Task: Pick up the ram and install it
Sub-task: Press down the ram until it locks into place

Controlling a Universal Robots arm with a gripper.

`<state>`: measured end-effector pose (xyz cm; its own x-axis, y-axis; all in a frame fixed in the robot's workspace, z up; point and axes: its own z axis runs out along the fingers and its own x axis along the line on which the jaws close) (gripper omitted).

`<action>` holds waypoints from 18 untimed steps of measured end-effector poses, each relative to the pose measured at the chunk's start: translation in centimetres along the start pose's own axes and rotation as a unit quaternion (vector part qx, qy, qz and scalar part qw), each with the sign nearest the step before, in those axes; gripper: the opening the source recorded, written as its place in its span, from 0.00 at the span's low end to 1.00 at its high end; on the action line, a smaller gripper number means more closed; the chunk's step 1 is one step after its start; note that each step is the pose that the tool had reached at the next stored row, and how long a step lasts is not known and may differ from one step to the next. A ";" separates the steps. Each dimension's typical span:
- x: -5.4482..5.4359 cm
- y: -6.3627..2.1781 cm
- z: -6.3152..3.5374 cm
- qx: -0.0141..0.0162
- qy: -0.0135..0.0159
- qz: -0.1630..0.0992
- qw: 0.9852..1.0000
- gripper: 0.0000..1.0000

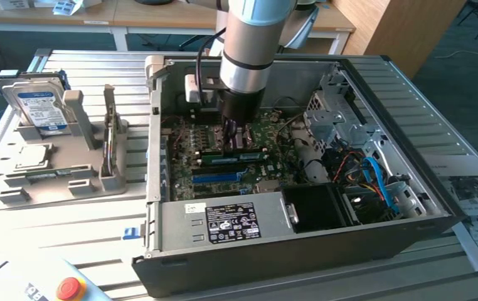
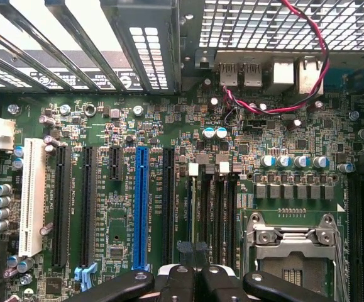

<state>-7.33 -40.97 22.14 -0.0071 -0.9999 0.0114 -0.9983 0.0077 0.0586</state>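
Slatted metal table (image 1: 80,216); open computer case (image 1: 306,251), grey fixture tray (image 1: 55,182), printed sheets (image 1: 477,207).

We see the open computer case (image 1: 306,207) with walls all around, so the way in is from above. The arm (image 1: 251,50) stands in the middle over the green board (image 2: 169,157). At the exterior view's right, blue cables (image 1: 377,179) and a metal cage (image 1: 339,113) crowd the room.

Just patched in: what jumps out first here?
The arm plunges into the open PC case, its tool shut just above the motherboard. On the exterior view's left, a hard drive stands in a grey holder. The wrist view is dominated by a blue slot.
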 end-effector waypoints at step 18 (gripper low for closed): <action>0.0 0.01 -0.32 0.000 0.000 0.000 1.000 0.11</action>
<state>-7.31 -40.97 22.46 -0.0068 -0.9999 0.0111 -0.9983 0.0075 0.0583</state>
